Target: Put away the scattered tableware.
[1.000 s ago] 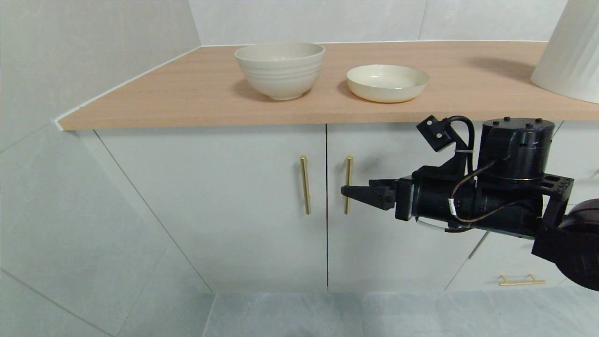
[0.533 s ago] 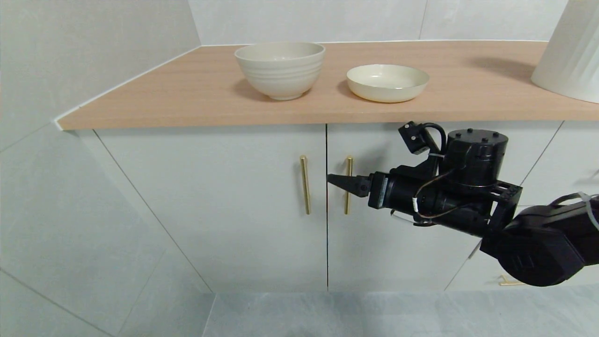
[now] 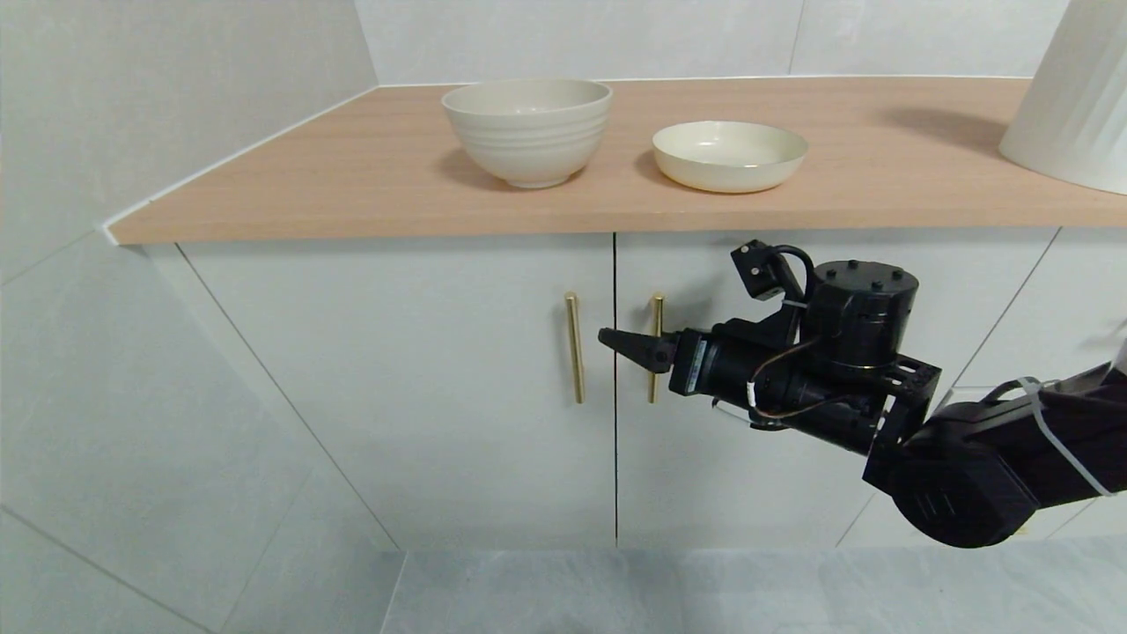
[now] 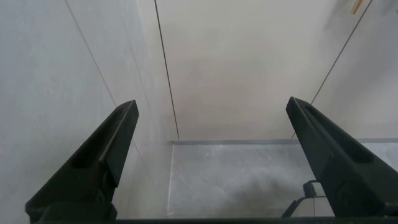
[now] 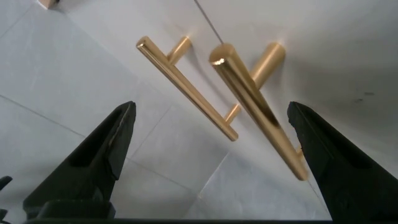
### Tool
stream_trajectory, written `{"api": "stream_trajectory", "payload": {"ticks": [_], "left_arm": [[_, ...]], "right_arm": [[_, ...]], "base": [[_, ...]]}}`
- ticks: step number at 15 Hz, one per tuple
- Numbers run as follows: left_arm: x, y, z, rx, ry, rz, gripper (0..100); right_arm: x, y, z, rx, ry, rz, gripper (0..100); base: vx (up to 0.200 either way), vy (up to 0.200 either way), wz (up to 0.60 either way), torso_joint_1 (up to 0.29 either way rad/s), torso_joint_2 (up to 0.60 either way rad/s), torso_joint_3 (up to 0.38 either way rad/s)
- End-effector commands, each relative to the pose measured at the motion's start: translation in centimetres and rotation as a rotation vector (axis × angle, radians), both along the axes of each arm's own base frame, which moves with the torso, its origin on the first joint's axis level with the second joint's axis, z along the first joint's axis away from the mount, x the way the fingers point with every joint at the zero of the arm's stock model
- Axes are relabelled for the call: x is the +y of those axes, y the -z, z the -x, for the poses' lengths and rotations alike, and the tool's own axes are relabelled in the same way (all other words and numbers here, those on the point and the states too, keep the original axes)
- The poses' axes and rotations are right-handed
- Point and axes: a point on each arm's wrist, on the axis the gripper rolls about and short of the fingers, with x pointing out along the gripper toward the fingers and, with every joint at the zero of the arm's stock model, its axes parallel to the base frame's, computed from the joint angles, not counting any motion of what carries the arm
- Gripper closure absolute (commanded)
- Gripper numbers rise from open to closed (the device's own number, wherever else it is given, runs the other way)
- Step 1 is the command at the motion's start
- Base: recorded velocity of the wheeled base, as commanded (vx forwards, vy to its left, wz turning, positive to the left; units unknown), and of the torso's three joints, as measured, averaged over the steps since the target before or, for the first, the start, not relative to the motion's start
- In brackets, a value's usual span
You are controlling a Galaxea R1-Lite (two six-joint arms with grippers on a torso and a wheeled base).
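A deep cream bowl (image 3: 526, 128) and a shallow cream dish (image 3: 729, 155) stand on the wooden countertop (image 3: 352, 189). Below it are two white cabinet doors with upright gold handles, the left handle (image 3: 573, 348) and the right handle (image 3: 657, 310). My right gripper (image 3: 627, 345) is level with the handles, pointing left, its tip just left of the right handle. In the right wrist view this gripper (image 5: 211, 118) is open, with the nearer handle (image 5: 258, 115) and the farther handle (image 5: 186, 87) seen between its fingers. My left gripper (image 4: 211, 118) is open, facing a white panel and grey floor.
A large white ribbed vessel (image 3: 1070, 106) stands at the countertop's right end. A tiled wall (image 3: 132, 106) closes off the left side. Grey floor (image 3: 616, 590) lies in front of the cabinet.
My right arm has moved left and slightly down along the cabinet front. Its gripper tip has gone from in front of the right handle to just left of it.
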Motion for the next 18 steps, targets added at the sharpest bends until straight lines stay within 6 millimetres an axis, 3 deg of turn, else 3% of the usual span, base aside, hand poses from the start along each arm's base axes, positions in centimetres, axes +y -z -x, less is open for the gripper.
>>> {"api": "stream_trajectory", "payload": {"ticks": [1,10,18], "left_arm": [[0.0,0.0,0.0,0.0,0.0,0.001,0],[0.0,0.0,0.0,0.0,0.0,0.0,0],[0.0,0.0,0.0,0.0,0.0,0.001,0]], "right_arm": [[0.1,0.1,-0.1,0.003,-0.003,0.0,0],[0.8,-0.3,2.1,0.029,-0.065,-0.03,0],[-1.8,-1.2,6.3,0.064,-0.194,0.01,0]], "base": [[0.0,0.0,0.0,0.0,0.0,0.0],[0.0,0.0,0.0,0.0,0.0,0.0],[0.0,0.0,0.0,0.0,0.0,0.0]]}}
